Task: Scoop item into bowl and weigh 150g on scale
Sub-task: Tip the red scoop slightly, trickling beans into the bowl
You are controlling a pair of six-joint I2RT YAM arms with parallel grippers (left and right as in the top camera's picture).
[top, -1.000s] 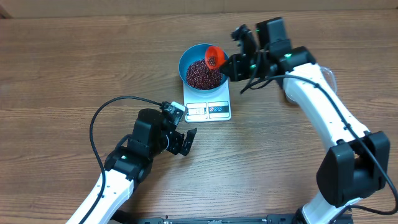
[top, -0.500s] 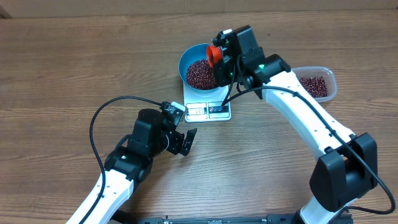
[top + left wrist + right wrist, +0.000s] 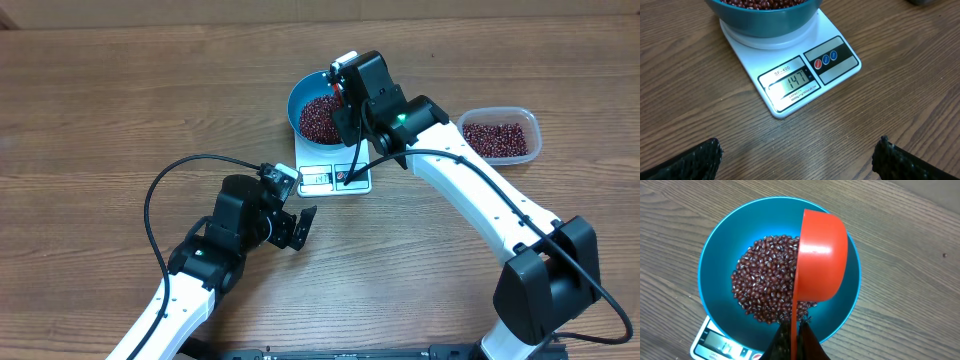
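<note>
The blue bowl (image 3: 296, 100) stands on the white scale (image 3: 335, 178) and holds a heap of the item, red-brown beans (image 3: 318, 118). In the left wrist view the scale (image 3: 840, 62) reads 147 under the bowl (image 3: 765, 20). My right gripper (image 3: 795, 327) is shut on the handle of an orange scoop (image 3: 820, 255), which hangs over the bowl (image 3: 720, 250) with its rounded back turned up, above the beans (image 3: 765, 285). My left gripper (image 3: 800, 155) stands open over bare wood in front of the scale, its fingers (image 3: 695, 162) wide apart.
A clear plastic tub (image 3: 500, 135) with more beans sits at the right of the table. The left arm's black cable (image 3: 160, 185) loops over the wood to the left of the scale. The right arm (image 3: 470, 190) stretches across from the lower right.
My right arm has turned its gripper above the bowl, and the scoop has turned over. The tub, hidden before, now shows. The left arm has stayed still.
</note>
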